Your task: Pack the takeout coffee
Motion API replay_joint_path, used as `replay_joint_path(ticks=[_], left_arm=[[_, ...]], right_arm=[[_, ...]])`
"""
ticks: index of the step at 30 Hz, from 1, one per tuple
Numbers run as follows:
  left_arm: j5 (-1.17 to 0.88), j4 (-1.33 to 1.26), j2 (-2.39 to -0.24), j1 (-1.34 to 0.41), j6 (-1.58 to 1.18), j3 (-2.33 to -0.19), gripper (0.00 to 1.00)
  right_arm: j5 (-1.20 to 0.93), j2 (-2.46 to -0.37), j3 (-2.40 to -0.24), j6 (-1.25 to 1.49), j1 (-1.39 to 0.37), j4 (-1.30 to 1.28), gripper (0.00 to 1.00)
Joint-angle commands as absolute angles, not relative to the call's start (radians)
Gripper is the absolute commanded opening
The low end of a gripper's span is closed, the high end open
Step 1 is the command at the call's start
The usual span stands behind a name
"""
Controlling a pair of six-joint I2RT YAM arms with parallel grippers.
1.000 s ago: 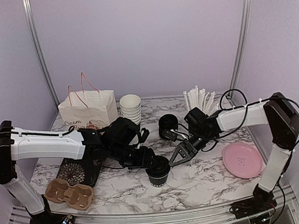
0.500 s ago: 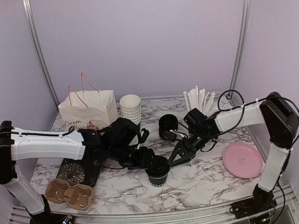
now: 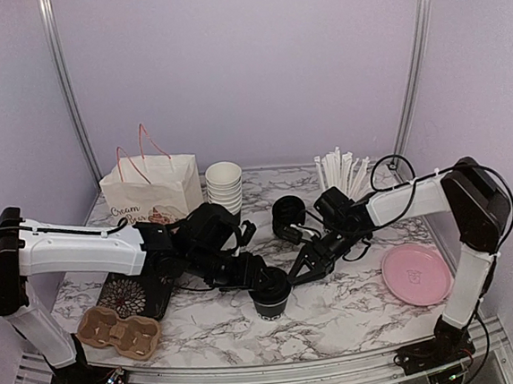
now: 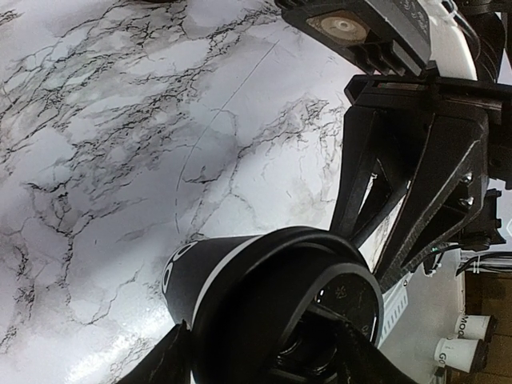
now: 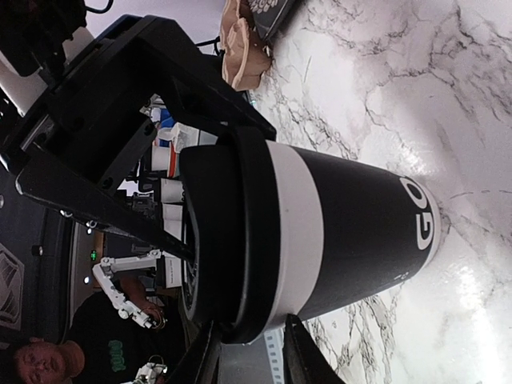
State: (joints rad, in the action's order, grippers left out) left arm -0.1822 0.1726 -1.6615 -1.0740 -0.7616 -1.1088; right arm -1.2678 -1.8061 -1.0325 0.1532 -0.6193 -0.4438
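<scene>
One takeout coffee [image 3: 271,300] stands upright at the table's front middle, a black cup [image 5: 352,232] with white lettering near its base. Its black lid [image 5: 224,232] sits on top with a white band of rim showing under it. My left gripper [image 3: 260,280] comes in from the left, and in the left wrist view its jaws [image 4: 264,364] are part open around the cup [image 4: 224,272]. My right gripper [image 3: 301,269] reaches in from the right. Its jaws [image 5: 250,356] straddle the lid's edge, one finger on top and one under the rim.
A paper bag [image 3: 151,188] stands at the back left beside a stack of white-lined cups [image 3: 224,186]. Behind the grippers are another black cup [image 3: 288,213] and a cup of white straws [image 3: 340,171]. A cardboard cup carrier [image 3: 119,332] lies front left and a pink plate [image 3: 416,274] right.
The right gripper has edged in toward the cup and its jaws have narrowed on the lid's edge. The left arm and the cup have stayed put.
</scene>
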Motion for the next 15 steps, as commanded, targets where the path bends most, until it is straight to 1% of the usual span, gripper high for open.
replay_joint_path(ticks=[1, 7, 10, 12, 15], left_arm=[[-0.171, 0.164, -1.747, -1.095, -0.776, -1.069, 0.61], [-0.172, 0.164, -1.752, -1.094, -0.776, -1.065, 0.62], [-0.172, 0.165, -1.753, -1.095, -0.776, -1.062, 0.62], [-0.173, 0.164, -1.753, -1.095, -0.776, -1.059, 0.62], [-0.172, 0.164, -1.753, -1.094, -0.776, -1.053, 0.62]], right_arm=[[-1.208, -1.850, -1.093, 0.126, -0.674, -0.405, 0.25], [-1.168, -1.862, -1.113, 0.105, -0.683, -0.443, 0.22], [-1.091, -1.864, -1.140, 0.075, -0.696, -0.501, 0.21], [-0.997, -1.860, -1.170, 0.036, -0.708, -0.561, 0.19], [-0.965, -1.861, -1.182, 0.025, -0.716, -0.585, 0.16]])
